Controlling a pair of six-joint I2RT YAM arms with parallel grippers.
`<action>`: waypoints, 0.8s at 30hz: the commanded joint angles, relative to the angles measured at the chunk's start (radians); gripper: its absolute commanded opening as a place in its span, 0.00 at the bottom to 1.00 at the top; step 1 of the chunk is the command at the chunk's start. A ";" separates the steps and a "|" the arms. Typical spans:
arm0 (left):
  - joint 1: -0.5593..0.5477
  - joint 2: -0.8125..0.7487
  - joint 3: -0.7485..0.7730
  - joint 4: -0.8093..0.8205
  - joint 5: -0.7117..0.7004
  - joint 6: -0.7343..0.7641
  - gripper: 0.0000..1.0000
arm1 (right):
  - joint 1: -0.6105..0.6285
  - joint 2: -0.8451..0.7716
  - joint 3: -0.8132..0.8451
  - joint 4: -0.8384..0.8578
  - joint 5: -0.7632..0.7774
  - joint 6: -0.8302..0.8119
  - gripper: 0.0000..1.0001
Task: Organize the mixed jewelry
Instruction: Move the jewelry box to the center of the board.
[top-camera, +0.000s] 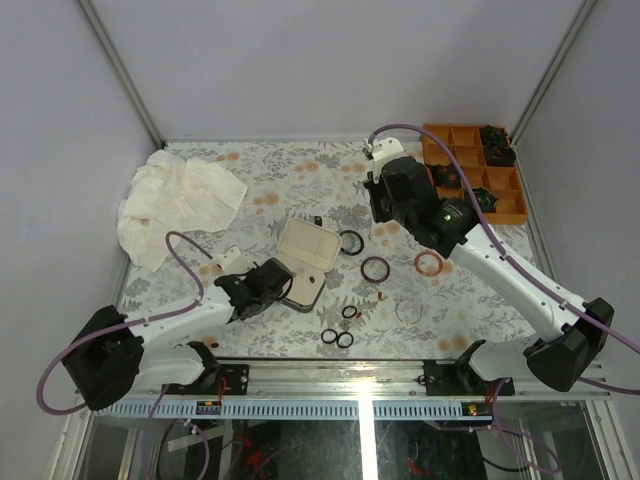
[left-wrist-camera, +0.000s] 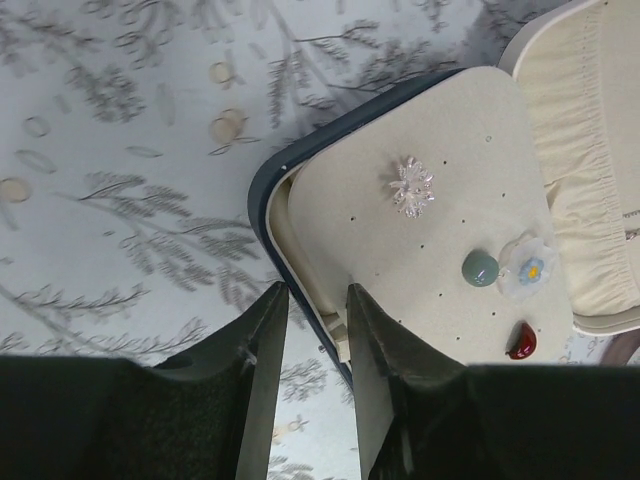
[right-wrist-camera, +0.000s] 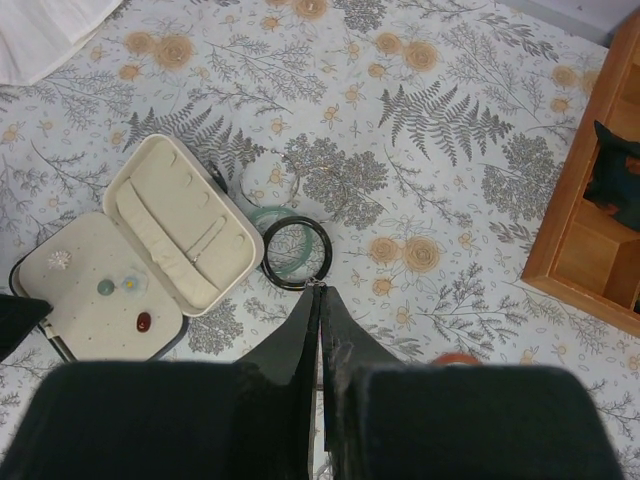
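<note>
The left gripper (left-wrist-camera: 315, 292) has its fingers a little apart, with the dark rim of the open case (left-wrist-camera: 350, 230) showing in the gap between them. Just past its tips, four small studs (left-wrist-camera: 480, 268) sit on the cream board. The right gripper (right-wrist-camera: 320, 295) has its fingers pressed together on a small, thin piece of silvery jewelry, a black hoop (right-wrist-camera: 296, 253) lies well below its tip, and further off, between the two grippers, small black rings (top-camera: 337, 338) lie loose on the flowered tablecloth (top-camera: 300, 180).

Open cream-lined case (top-camera: 308, 245) mid-table; white cloth (top-camera: 180, 195) far left; orange tray (top-camera: 505, 196) far right
</note>
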 joint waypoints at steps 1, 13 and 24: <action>0.005 0.131 -0.011 0.105 0.050 0.112 0.28 | -0.021 -0.005 0.049 0.021 -0.002 -0.010 0.00; -0.064 0.224 0.028 0.149 0.057 0.029 0.27 | -0.048 -0.016 0.054 0.012 -0.007 -0.010 0.00; -0.191 0.364 0.087 0.164 0.057 -0.177 0.27 | -0.065 -0.059 0.055 -0.018 0.000 -0.014 0.00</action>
